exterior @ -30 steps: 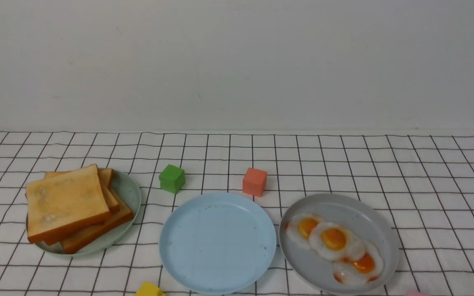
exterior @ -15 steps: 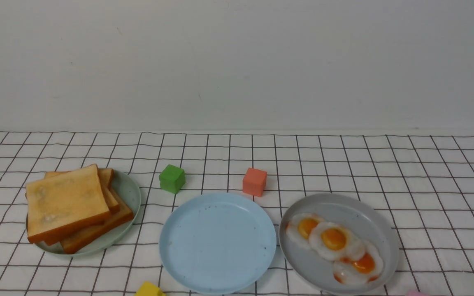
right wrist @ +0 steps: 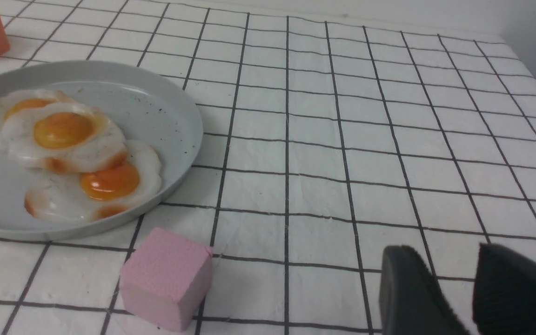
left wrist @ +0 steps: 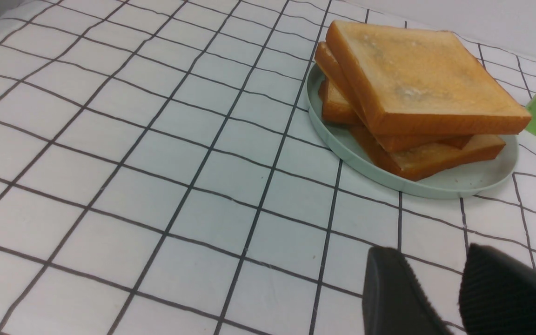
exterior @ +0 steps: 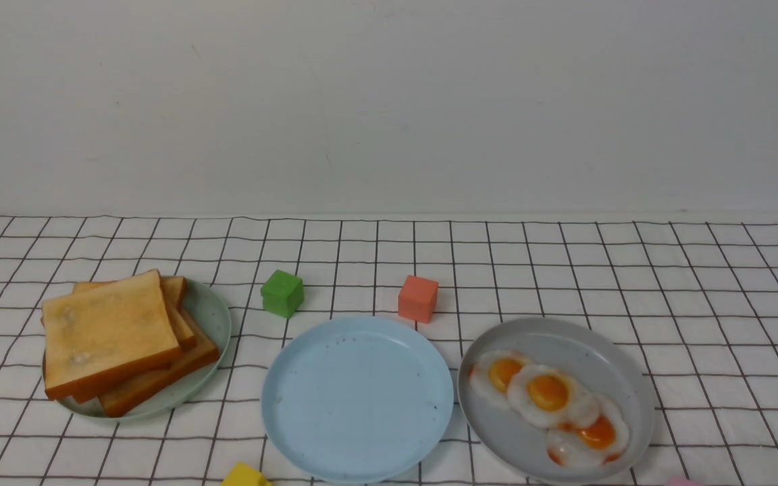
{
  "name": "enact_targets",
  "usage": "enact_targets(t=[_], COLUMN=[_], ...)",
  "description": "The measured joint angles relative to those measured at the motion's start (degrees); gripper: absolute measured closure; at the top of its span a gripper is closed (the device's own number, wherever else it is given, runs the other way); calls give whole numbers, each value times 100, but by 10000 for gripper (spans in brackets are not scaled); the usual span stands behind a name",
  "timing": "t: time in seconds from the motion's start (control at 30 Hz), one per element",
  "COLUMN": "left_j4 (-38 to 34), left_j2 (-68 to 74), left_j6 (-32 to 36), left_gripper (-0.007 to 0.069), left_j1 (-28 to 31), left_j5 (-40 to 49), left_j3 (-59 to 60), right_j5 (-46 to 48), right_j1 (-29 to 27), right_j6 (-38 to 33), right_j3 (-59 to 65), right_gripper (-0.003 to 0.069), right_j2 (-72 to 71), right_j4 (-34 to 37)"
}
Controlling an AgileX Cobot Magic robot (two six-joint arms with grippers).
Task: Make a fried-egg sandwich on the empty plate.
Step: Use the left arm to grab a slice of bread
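The empty pale blue plate (exterior: 356, 398) sits at the front centre of the checked cloth. Four plain toast slices (exterior: 109, 331) lie stacked on a pale green plate (exterior: 217, 317) at the left; they also show in the left wrist view (left wrist: 417, 79). Three fried eggs (exterior: 548, 391) overlap on a grey plate (exterior: 564, 337) at the right, also seen in the right wrist view (right wrist: 63, 135). No assembled sandwich is in view. My left gripper (left wrist: 428, 253) is open and empty, short of the toast plate. My right gripper (right wrist: 441, 253) is open and empty, well off to the side of the egg plate.
A green cube (exterior: 282, 292) and an orange cube (exterior: 418, 298) stand just behind the blue plate. A yellow cube (exterior: 244, 476) sits at the front edge. A pink cube (right wrist: 165, 277) stands close to the grey plate's rim (right wrist: 165, 116). A wall closes the back.
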Motion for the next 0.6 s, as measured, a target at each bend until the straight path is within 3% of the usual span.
enact_targets(t=[0.2,0.4,0.47,0.6], left_j4=[134,165,172,187], left_j2=[0,0,0,0], left_j6=[0,0,0,0], left_gripper=[386,386,386,386], left_j1=[0,0,0,0], left_j5=[-284,-1681,-2198,-2426], left_j3=[0,0,0,0], right_j5=[-133,-1139,-1683,-2312], right_j1=[0,0,0,0], right_j6=[0,116,448,889], right_j3=[17,63,63,63], right_gripper=[418,418,418,418], right_j2=[0,0,0,0], right_j4=[13,470,874,1101])
